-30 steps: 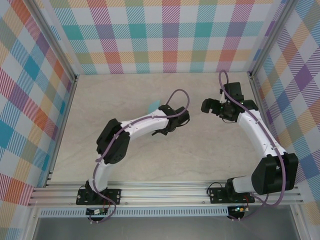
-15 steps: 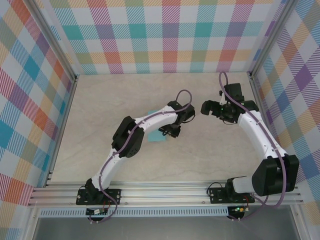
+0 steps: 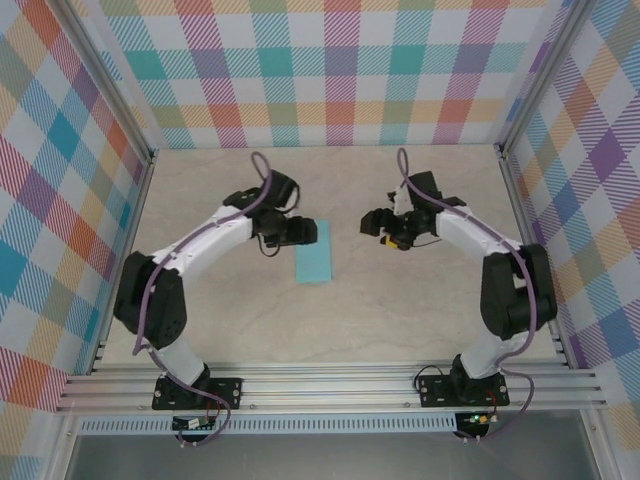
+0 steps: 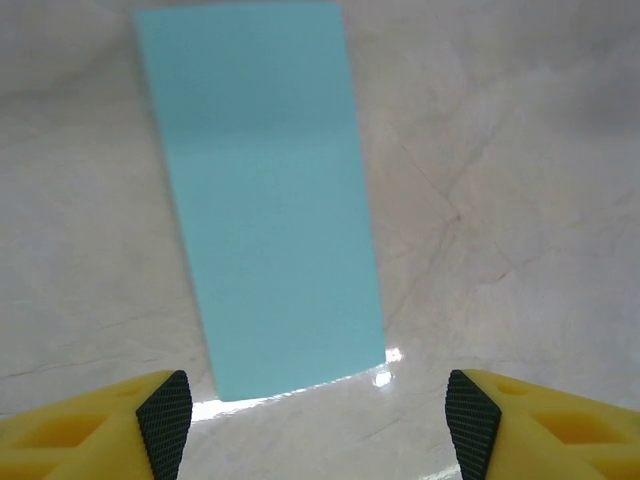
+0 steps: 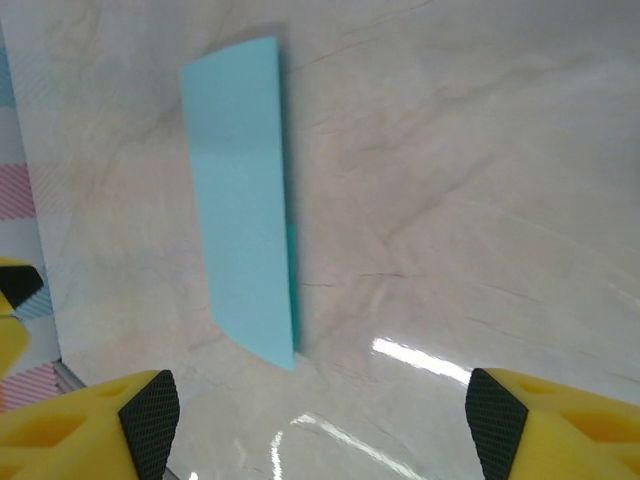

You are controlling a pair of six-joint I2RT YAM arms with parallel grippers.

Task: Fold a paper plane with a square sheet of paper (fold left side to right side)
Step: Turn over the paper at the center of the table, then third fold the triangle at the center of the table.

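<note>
The left gripper [image 3: 300,232] hangs left of centre in the overhead frame, its yellow, black-tipped fingers [image 4: 165,415] spread wide and empty. Just right of it, at mid-frame, the thin turquoise paper sheet [image 3: 316,255] lies flat on the pale marbled tabletop [image 3: 420,310], folded into a narrow upright rectangle. Further right, apart from the sheet, the right gripper [image 3: 372,225] faces it, jaws wide with nothing between them.

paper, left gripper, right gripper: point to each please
paper [image 3: 314,251], top external view, middle of its turquoise face
left gripper [image 4: 318,425], left wrist view, midway between its open fingertips
right gripper [image 5: 322,415], right wrist view, midway between its open fingertips
</note>
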